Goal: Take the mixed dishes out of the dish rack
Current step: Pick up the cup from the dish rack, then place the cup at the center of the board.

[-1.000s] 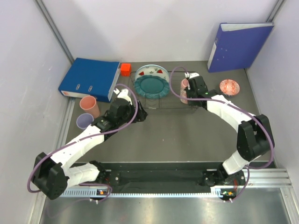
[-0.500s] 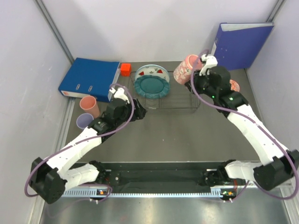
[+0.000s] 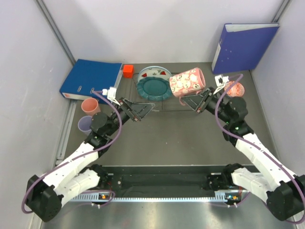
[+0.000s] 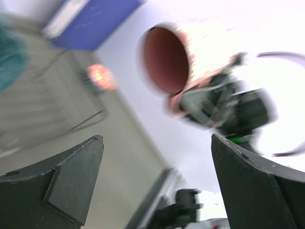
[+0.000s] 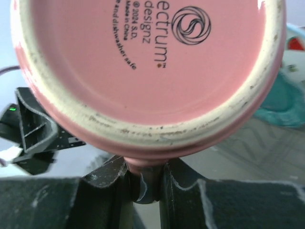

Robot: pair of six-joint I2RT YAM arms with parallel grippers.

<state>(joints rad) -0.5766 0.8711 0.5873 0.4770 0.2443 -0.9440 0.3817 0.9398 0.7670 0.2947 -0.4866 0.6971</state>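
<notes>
The pink patterned mug (image 3: 186, 82) is glossy pink with pale cartoon-like figures round its wall. It lies on its side in the air above the right half of the dish rack (image 3: 174, 104), mouth toward the rack's left end. Seen from the right wrist, its flat pink base (image 5: 147, 62) has a worn, off-white foot ring and a printed maker's mark. The left wrist view is blurred but shows its darker pink inside (image 4: 167, 59).

The right gripper (image 3: 202, 101) is off the rack's right front corner, its fingers (image 5: 107, 183) pinched nearly together on the mug's handle, carrying the mug clear of the wires.

The left gripper (image 3: 143, 110) is at the rack's left front corner, jaws spread wide with nothing between them.

In the rack's left end the teal scalloped plate (image 3: 153, 88) stands in front of the white plate with red watermelon marks (image 3: 155, 73).
</notes>
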